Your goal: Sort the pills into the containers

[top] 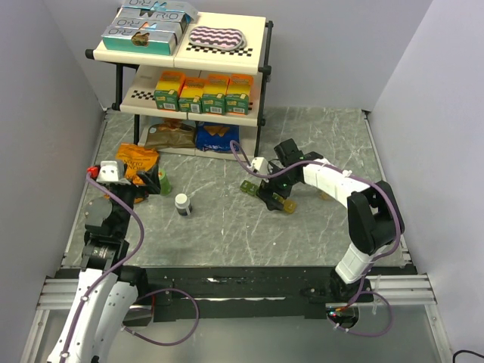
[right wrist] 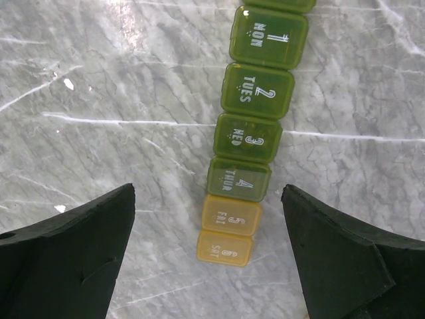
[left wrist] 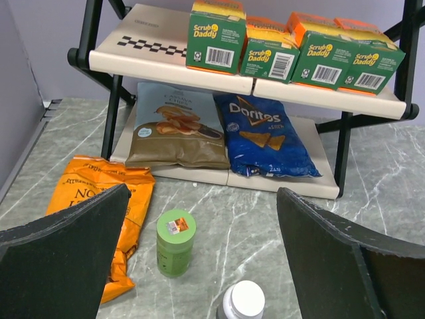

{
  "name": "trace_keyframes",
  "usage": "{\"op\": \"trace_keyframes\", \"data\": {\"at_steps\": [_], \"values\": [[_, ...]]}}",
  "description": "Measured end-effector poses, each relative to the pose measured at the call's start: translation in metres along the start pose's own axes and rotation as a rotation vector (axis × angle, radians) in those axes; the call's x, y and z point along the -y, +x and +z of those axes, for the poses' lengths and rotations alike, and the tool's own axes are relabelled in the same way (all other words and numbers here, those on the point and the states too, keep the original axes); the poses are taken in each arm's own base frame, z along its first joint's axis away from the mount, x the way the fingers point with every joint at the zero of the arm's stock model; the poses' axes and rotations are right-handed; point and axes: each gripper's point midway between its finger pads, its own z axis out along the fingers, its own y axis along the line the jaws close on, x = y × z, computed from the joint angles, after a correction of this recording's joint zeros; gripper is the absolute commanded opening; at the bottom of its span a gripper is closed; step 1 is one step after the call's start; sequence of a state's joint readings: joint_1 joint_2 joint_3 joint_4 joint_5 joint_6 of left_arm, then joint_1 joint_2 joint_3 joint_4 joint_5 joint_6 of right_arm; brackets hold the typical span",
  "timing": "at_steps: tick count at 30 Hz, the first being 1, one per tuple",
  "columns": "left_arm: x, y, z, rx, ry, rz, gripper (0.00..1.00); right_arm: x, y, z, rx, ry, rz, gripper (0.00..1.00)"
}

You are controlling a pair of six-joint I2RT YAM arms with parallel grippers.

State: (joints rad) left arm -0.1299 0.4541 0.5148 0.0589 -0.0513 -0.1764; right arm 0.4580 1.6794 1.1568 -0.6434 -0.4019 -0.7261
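The containers [right wrist: 249,136] are a strip of small lidded boxes, green for MON to THUR and yellow for FRI and SAT, lying on the marble table with every visible lid shut. My right gripper [right wrist: 208,199] hangs open above the yellow end, one finger on each side and neither touching the strip. From above, the strip [top: 248,188] pokes out from under that gripper [top: 274,195]. My left gripper [left wrist: 202,199] is open and empty at the table's left. It faces a green bottle [left wrist: 176,242] and a white-capped bottle [left wrist: 244,300]. No loose pills are in view.
A three-level shelf [top: 189,53] stands at the back with Scrub Daddy boxes [left wrist: 295,56]. Two chip bags [left wrist: 265,136] lie on its lowest level. An orange bag [left wrist: 99,199] lies at the left beside the green bottle [top: 164,183]. The white-capped bottle [top: 182,204] stands nearer the middle.
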Motion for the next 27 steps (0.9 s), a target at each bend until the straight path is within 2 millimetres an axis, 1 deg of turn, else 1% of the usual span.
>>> {"op": "trace_keyframes", "data": {"at_steps": [7, 13, 19, 22, 27], "values": [[0.0, 0.001, 0.0, -0.004, 0.0, 0.0, 0.99, -0.001, -0.003, 0.0, 0.018, -0.014, 0.005, 0.97], [0.0, -0.003, -0.002, 0.009, 0.002, -0.001, 0.99, -0.003, -0.004, 0.0, 0.026, -0.024, 0.006, 0.97], [0.0, -0.001, -0.003, 0.002, 0.003, -0.001, 0.99, 0.0, -0.003, 0.0, 0.028, -0.016, 0.02, 0.96], [0.002, -0.002, -0.004, 0.004, 0.011, -0.001, 0.99, 0.004, 0.0, 0.005, 0.019, -0.012, 0.038, 0.96], [0.005, -0.005, -0.006, 0.016, 0.029, -0.003, 0.99, 0.01, 0.008, 0.02, -0.015, -0.008, 0.064, 0.95]]}}
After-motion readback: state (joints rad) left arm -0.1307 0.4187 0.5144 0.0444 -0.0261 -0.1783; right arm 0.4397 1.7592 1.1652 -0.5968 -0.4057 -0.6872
